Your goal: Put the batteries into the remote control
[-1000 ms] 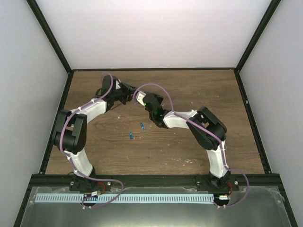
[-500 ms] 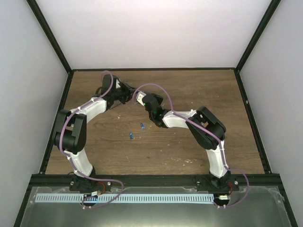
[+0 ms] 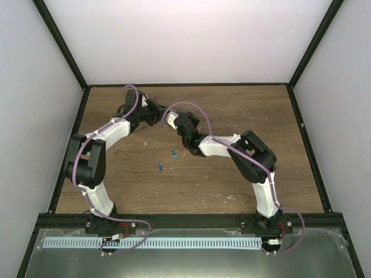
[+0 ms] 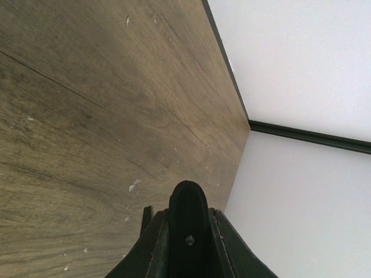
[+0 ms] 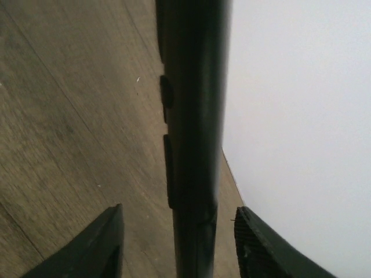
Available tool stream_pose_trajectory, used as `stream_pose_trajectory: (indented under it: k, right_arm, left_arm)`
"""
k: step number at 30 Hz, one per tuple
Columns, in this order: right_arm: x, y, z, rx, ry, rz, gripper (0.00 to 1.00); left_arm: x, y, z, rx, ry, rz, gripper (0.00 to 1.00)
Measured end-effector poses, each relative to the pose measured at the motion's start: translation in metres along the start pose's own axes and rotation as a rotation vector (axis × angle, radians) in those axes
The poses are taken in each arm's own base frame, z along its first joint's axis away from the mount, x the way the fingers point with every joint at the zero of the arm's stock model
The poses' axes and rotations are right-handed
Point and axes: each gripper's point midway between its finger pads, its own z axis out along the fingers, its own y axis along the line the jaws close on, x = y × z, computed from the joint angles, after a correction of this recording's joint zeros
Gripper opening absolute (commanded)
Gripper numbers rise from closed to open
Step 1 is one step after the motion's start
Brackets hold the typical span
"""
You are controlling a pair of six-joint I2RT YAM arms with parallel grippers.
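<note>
The remote control (image 5: 194,116) is a long black bar held in the air between the two grippers near the back middle of the table. My left gripper (image 4: 186,229) is shut on its rounded end (image 4: 186,202). My right gripper (image 5: 182,243) is open, with one finger (image 5: 104,246) on each side of the bar, neither touching it. In the top view the left gripper (image 3: 154,114) and right gripper (image 3: 168,119) meet, and the remote is hard to make out there. Two blue batteries (image 3: 160,166) (image 3: 174,154) lie on the wooden table (image 3: 243,110), nearer than the grippers.
The table's black frame and white walls close in at the back (image 3: 185,85) and the left (image 3: 69,145). Purple cables loop over both arms.
Both arms have hardly moved. The batteries have not moved.
</note>
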Motion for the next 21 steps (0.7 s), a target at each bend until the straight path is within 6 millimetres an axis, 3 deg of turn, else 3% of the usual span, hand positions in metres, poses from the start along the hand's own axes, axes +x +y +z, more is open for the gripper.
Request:
stream_pose_trajectory:
  k: [3,5,9,14,18,21]
  right_arm:
    - [-0.002,-0.001,0.000,0.000,-0.008,0.016,0.85]
    - [-0.003,-0.001,-0.001,-0.003,-0.017,0.027,0.98]
    - [-0.009,-0.009,-0.007,-0.025,-0.054,0.073,1.00]
    - [-0.022,-0.035,-0.028,-0.146,-0.170,0.224,1.00]
    - [-0.019,-0.068,-0.050,-0.261,-0.291,0.338,1.00]
    - [-0.012,-0.077,-0.063,-0.348,-0.349,0.365,1.00]
  left_arm:
    - [-0.001,-0.002,0.000,0.005,-0.001,0.012,0.08]
    - [-0.001,-0.002,0.000,0.005,-0.001,0.019,0.08]
    - [-0.004,-0.002,-0.002,0.005,-0.005,0.044,0.07]
    - [-0.014,-0.003,-0.008,0.026,-0.002,0.109,0.06]
    - [-0.023,-0.016,-0.019,0.111,0.031,0.217,0.06]
    - [-0.023,-0.024,-0.027,0.174,0.072,0.327,0.07]
